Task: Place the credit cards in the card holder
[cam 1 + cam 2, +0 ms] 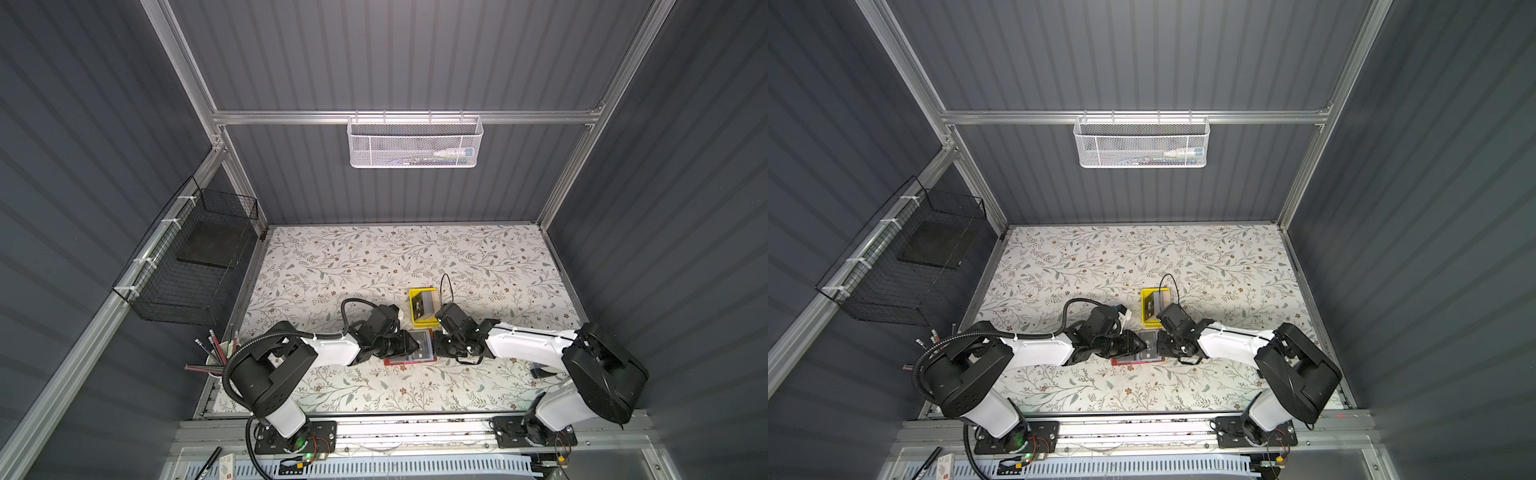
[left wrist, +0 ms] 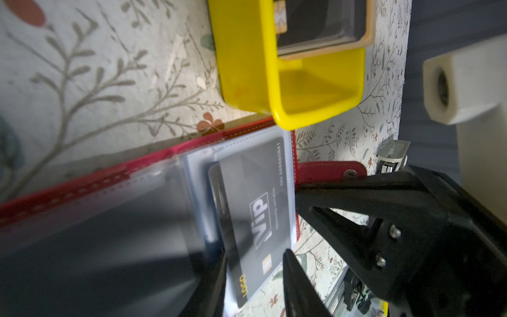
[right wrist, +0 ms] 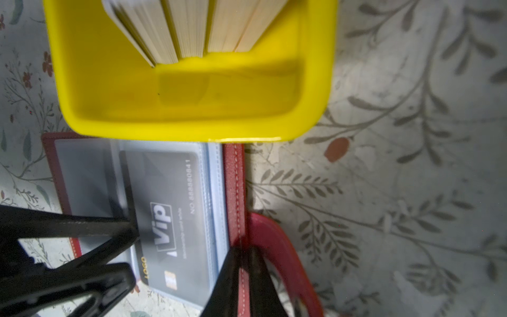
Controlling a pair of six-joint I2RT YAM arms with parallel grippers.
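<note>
The red card holder (image 1: 409,360) (image 1: 1138,360) lies open on the table, just in front of the yellow tray (image 1: 412,309). A black VIP card (image 2: 247,208) (image 3: 164,192) sits partly inside a clear pocket, one long edge sticking out. My left gripper (image 2: 253,254) (image 1: 415,344) is open, its tips at that exposed edge. My right gripper (image 3: 242,248) (image 1: 437,344) is shut on the holder's red stitched rim (image 3: 234,178), beside the snap strap (image 3: 277,241). Several more credit cards (image 3: 178,27) (image 1: 426,305) stand stacked on edge in the tray.
The yellow tray (image 2: 247,68) (image 3: 192,126) almost touches the holder's far edge. A cup of pencils (image 1: 216,353) stands at the table's left edge. A black wire basket (image 1: 195,266) hangs on the left wall, and a white mesh basket (image 1: 415,141) on the back wall.
</note>
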